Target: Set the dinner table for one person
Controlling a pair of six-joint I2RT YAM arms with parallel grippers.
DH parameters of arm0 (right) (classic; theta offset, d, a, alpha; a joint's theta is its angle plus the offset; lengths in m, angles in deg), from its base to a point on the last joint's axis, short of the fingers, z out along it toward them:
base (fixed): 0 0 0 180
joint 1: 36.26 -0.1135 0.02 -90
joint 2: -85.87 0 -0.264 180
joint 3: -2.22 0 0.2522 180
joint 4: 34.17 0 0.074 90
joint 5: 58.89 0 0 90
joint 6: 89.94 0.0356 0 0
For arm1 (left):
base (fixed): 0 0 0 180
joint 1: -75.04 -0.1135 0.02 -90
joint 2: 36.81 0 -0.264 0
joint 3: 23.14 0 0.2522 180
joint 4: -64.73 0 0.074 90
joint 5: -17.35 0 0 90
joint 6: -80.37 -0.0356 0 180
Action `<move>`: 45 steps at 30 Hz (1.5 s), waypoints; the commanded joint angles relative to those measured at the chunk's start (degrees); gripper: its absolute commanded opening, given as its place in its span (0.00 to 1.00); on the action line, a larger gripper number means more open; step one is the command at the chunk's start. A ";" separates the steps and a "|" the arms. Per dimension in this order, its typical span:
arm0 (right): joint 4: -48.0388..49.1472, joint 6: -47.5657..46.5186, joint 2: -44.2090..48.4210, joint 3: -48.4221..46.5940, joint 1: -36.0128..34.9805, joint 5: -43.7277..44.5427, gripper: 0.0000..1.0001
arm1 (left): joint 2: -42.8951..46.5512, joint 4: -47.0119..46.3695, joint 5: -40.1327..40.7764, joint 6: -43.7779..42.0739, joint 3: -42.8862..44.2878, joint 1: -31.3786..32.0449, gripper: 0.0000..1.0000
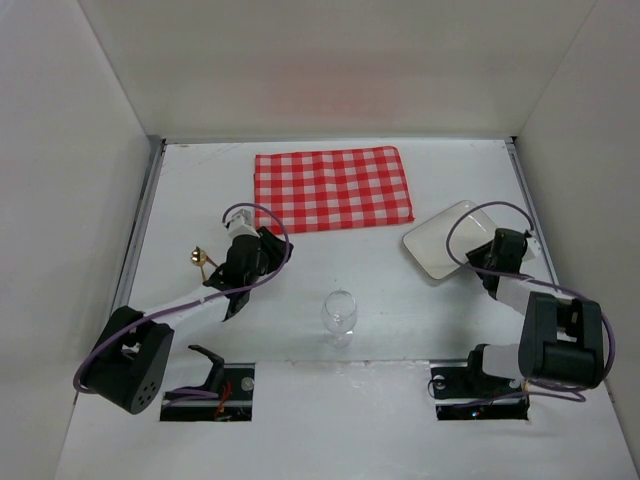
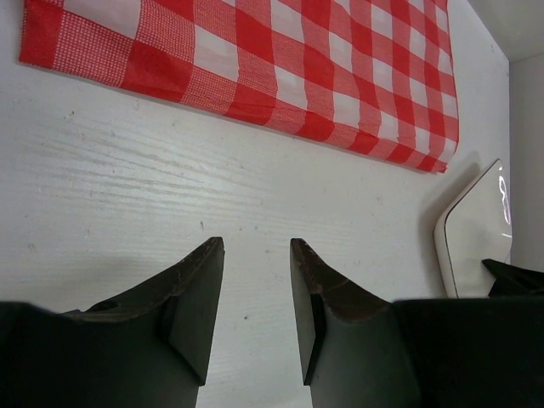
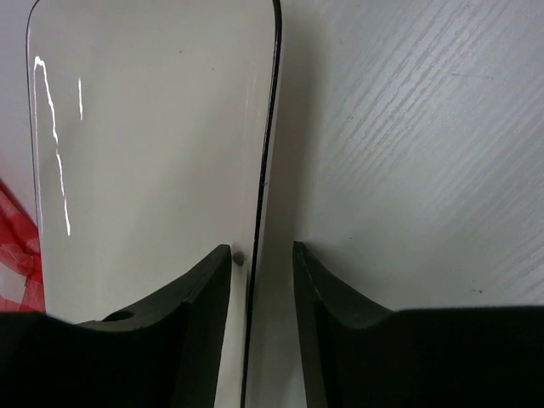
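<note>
Nearest, centre: a clear stemmed wine glass (image 1: 340,315), upright and empty, on the big matte-white rectangular dinner table (image 1: 380,285), whose railed sides run near to far (longer axis: can't tell). The left gripper (image 2: 255,246) has its fingers apart over bare tabletop. The right gripper (image 3: 262,251), jaws parted, straddles the rim of a glossy white rectangular plate (image 3: 153,127), bare, lying diagonally near the right rail. Farthest, a red-and-white checked cloth (image 1: 333,187) lies flat, with open white around it.
</note>
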 commanded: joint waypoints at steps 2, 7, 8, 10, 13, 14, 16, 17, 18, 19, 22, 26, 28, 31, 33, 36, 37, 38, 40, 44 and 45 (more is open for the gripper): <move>4.59 0.78 -1.29 -0.32 0.53 -3.37 0.35 | -0.03 -2.30 0.23 -0.47 -0.18 0.04 0.34; 7.14 2.71 -1.91 1.00 1.58 -5.92 0.12 | -0.38 -2.30 0.32 -0.56 0.00 0.04 0.34; 7.93 3.50 -0.95 1.79 2.02 -6.10 0.08 | -0.29 -2.30 0.32 -0.56 -0.09 -0.04 0.34; 8.90 5.00 1.86 3.28 2.82 -6.28 0.04 | 0.06 -2.13 0.32 -0.56 -0.09 -0.22 0.35; 8.03 8.07 8.62 4.43 3.78 -6.10 0.00 | 0.41 -1.95 0.23 -0.38 -0.27 -0.40 0.36; 7.50 9.12 10.99 4.35 3.96 -6.36 0.00 | 0.50 -1.78 0.23 -0.38 -0.27 -0.40 0.37; 5.40 11.32 15.91 3.65 3.70 -6.19 0.00 | 0.67 -1.69 0.23 -0.30 -0.18 -0.40 0.37; 4.17 12.46 18.11 3.12 3.70 -5.93 0.00 | 0.76 -1.69 0.23 -0.30 -0.27 -0.48 0.37; 3.11 13.78 20.31 2.59 3.70 -5.75 0.00 | 0.93 -1.69 0.23 -0.21 -0.36 -0.57 0.37; 2.23 14.92 22.25 2.06 3.70 -5.66 0.00 | 1.11 -1.69 0.15 -0.21 -0.36 -0.75 0.37; -0.06 17.83 27.09 0.13 3.70 -5.22 0.00 | 1.81 -1.69 -0.12 -0.21 -0.62 -1.10 0.37; -0.33 21.69 28.33 -3.21 0.55 -4.43 0.00 | 3.13 -1.69 -0.20 -0.21 -1.06 -1.71 0.38; 0.55 23.02 26.32 -5.22 -2.96 -3.12 0.00 | 4.01 -1.60 -0.47 0.14 -1.32 -2.41 0.40; 3.53 24.51 21.32 -8.65 -10.25 0.74 0.00 | 5.85 -1.95 -1.96 0.85 -1.94 -3.99 0.45; 5.90 25.74 17.02 -11.28 -15.61 3.99 0.00 | 7.08 -2.12 -3.36 1.37 -2.20 -4.87 0.47; 8.89 27.23 9.72 -16.20 -22.12 8.65 0.00 | 9.28 -2.22 -4.25 1.81 -2.20 -5.49 0.49; 10.12 27.76 7.00 -17.96 -24.14 9.88 0.00 | 10.33 -1.69 -4.51 2.51 -1.68 -5.49 0.50; 11.35 28.46 4.19 -19.81 -25.90 10.76 0.00 | 11.12 -1.51 -4.95 2.95 -1.15 -5.15 0.51; 13.46 29.61 -1.17 -23.59 -28.72 11.91 0.00 | 11.92 -0.64 -5.83 3.04 0.69 -4.44 0.52; 16.63 30.75 -10.50 -29.83 -33.03 13.93 0.00 | 8.52 3.40 -5.57 2.34 7.71 -1.72 0.52; 17.33 31.36 -12.34 -30.89 -33.74 13.94 0.00 | 7.10 4.28 -5.65 2.08 9.30 -1.45 0.52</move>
